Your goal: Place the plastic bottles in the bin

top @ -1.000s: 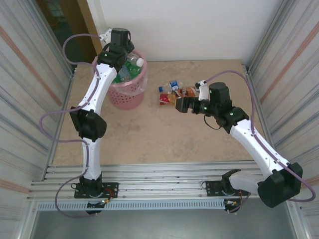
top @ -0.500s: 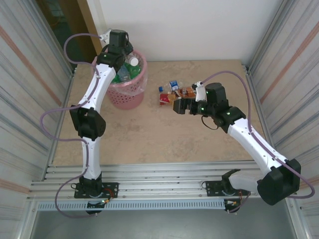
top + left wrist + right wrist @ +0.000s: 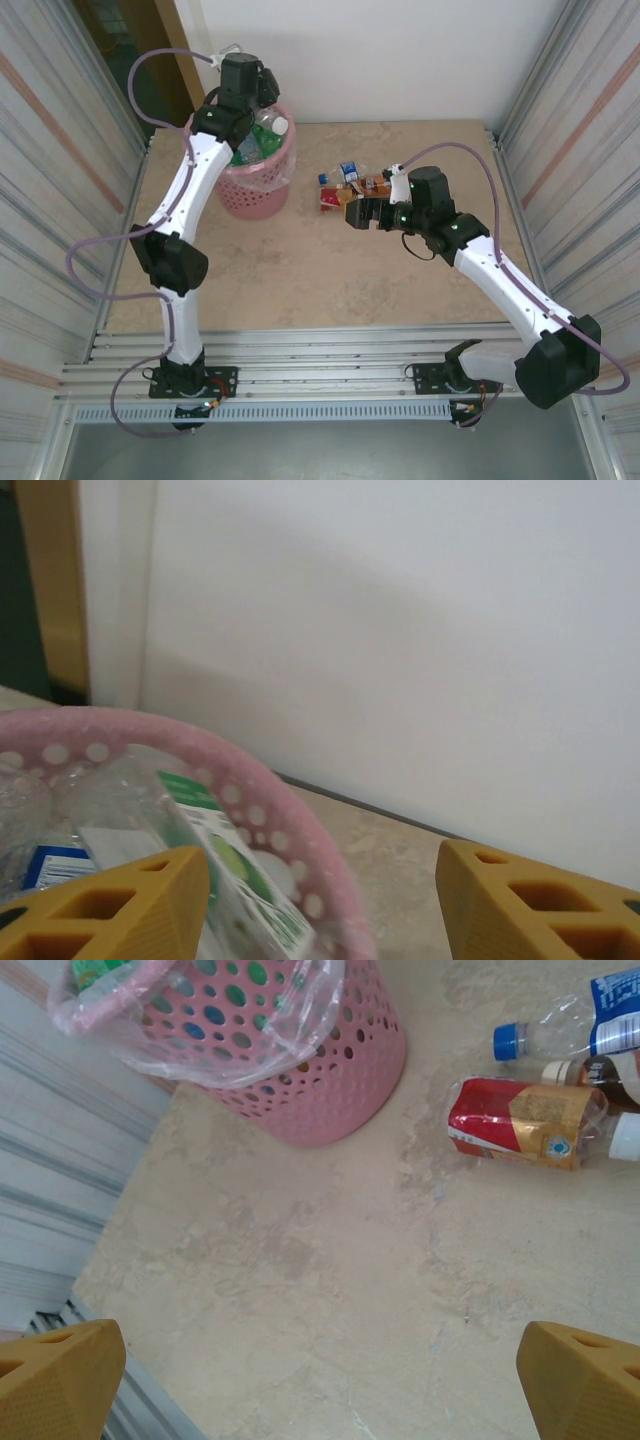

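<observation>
The pink lattice bin (image 3: 258, 188) stands at the far left with several plastic bottles (image 3: 262, 137) heaped inside. My left gripper (image 3: 262, 95) hangs over the bin's far rim (image 3: 255, 785). Its jaws stand apart, and a clear bottle with a green label (image 3: 235, 880) lies in the bin beside the left finger. A small cluster of loose bottles (image 3: 352, 183) lies on the floor mid-table. My right gripper (image 3: 353, 213) hovers just in front of them, open and holding nothing. In the right wrist view a red-labelled bottle (image 3: 520, 1120) and a blue-capped bottle (image 3: 590, 1020) lie at the upper right, with my right gripper (image 3: 320, 1380) over bare floor.
A thin liner bag (image 3: 250, 1030) drapes over the bin's rim. A white back wall (image 3: 400, 60) and ribbed metal side walls (image 3: 570, 150) close in the beige floor. An aluminium rail frame (image 3: 320, 370) runs along the near edge by the arm bases.
My left gripper's jaws have spread apart over the bin and its wrist has shifted slightly. The right gripper has crept a little left toward the loose bottles.
</observation>
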`<action>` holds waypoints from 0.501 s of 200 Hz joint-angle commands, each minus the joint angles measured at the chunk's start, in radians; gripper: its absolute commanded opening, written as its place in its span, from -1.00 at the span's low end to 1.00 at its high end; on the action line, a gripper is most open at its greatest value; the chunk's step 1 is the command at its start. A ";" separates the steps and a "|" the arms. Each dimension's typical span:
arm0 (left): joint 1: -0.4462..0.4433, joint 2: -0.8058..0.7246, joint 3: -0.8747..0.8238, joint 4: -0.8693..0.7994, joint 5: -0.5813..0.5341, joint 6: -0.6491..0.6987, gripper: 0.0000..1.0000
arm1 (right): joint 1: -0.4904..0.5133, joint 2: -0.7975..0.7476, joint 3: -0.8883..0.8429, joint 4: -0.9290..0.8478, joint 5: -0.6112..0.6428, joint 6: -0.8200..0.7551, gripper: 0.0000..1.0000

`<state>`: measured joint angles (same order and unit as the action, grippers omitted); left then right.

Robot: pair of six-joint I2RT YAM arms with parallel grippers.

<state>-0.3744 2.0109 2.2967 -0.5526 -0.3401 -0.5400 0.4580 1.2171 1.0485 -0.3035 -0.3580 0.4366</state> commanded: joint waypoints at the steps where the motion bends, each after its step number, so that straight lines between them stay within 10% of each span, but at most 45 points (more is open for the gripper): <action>1: -0.024 -0.070 -0.017 -0.043 -0.020 0.097 0.27 | 0.003 -0.008 0.016 -0.012 0.041 -0.002 0.98; 100: -0.053 0.152 0.137 -0.046 -0.102 0.242 0.26 | 0.002 0.011 0.010 -0.007 0.037 0.014 0.99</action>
<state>-0.4320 2.0785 2.3325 -0.5785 -0.3950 -0.3641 0.4580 1.2171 1.0485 -0.3077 -0.3325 0.4366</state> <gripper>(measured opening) 0.635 0.992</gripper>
